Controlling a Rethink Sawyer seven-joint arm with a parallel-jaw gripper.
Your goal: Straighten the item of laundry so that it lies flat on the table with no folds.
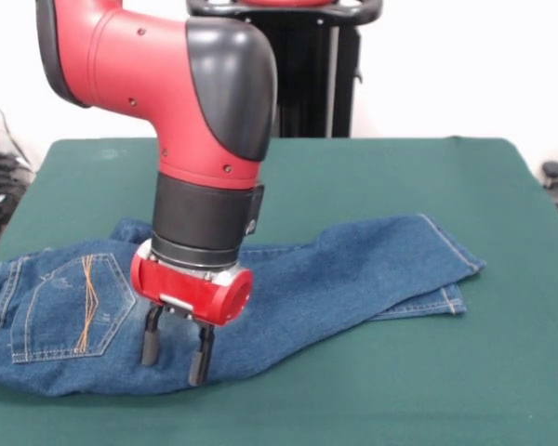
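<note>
Clearly, the small pair of blue denim jeans (288,288) lay across the near half of the dark green table (372,177), its waist end at the picture's left edge and its legs running to the right. One leg lay on top of the other, so a second hem showed just below the upper one at the right end. A back pocket (70,307) with orange stitching faced up near the left side, and part of another showed at the very edge. The cloth was rumpled about the seat, with a fold rising behind the pocket.

The red and black arm (167,84) came down over the jeans, just right of the stitched pocket. Its gripper (175,351) pointed down at a tilt, the two dark fingers (152,342) spread apart with bare denim visible between them, holding nothing. The fingertips stood at the lower edge of the jeans; whether they pressed on the cloth or hung just above it could not be told.
</note>
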